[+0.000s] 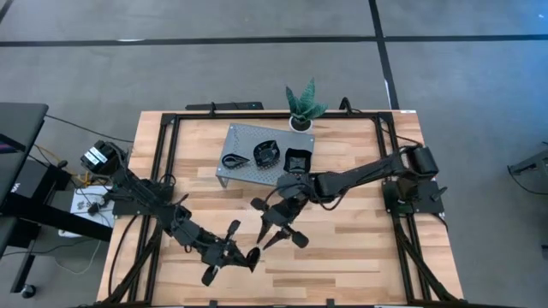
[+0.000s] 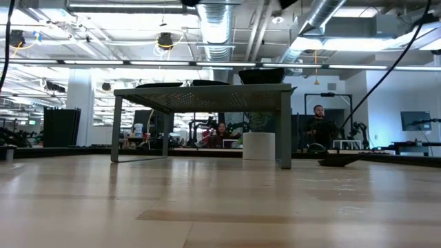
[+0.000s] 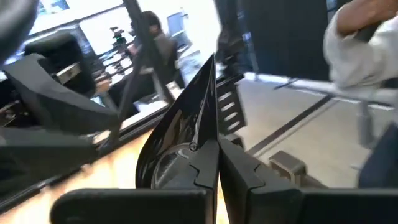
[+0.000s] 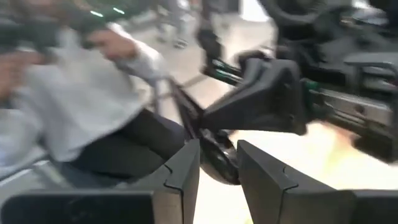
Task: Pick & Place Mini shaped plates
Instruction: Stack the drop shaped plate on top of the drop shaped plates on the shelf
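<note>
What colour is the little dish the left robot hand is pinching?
Glossy black mini shaped plate, clearest in the left wrist view.

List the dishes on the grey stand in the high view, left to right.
Teardrop-shaped dish → wavy-rimmed dish → square dish, all on the perforated stand.

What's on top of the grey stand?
Three black plates sit on the stand in the high view: teardrop, round-ish, square. The low view shows only their rims over the edge. Under them is hidden.
</note>
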Motion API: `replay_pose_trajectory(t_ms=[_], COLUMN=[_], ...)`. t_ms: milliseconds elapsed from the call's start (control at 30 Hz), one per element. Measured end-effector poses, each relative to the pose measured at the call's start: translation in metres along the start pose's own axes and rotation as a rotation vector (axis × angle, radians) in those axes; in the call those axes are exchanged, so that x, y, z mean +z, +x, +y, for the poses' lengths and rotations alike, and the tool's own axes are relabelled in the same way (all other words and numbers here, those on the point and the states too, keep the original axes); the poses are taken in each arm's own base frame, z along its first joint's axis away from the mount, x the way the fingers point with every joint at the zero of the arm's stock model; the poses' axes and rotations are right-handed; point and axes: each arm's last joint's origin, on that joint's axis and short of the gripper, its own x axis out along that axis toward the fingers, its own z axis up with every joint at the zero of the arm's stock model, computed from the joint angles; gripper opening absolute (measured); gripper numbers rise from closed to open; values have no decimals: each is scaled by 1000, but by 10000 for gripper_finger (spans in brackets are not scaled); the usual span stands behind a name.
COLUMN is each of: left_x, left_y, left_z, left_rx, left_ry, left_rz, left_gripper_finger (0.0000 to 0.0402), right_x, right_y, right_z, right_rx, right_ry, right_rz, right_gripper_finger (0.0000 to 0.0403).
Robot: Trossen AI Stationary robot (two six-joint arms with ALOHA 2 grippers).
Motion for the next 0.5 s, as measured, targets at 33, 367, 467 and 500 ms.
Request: replay_pose_trajectory(t_ms=[33,367,467,500], left_x=[1,16,27,29], left_y=[0,-32,-51,-58], left_z=[-2,27,53,61], left_rx=[28,508,584,609], left_ry=[0,-111,-131,-137], left_rz=[21,302,295,298], left_gripper_finger=[10,10,8,7], right_x=[2,12,5,3], right_y=[0,2,8,11], right_z=[5,82,100,105], right_rx=[-38,-368,-399,-389], right_ry=[-3,-6,-29,-43], right_rz=[23,350,410,421], right_gripper_finger=[102,101,101,101])
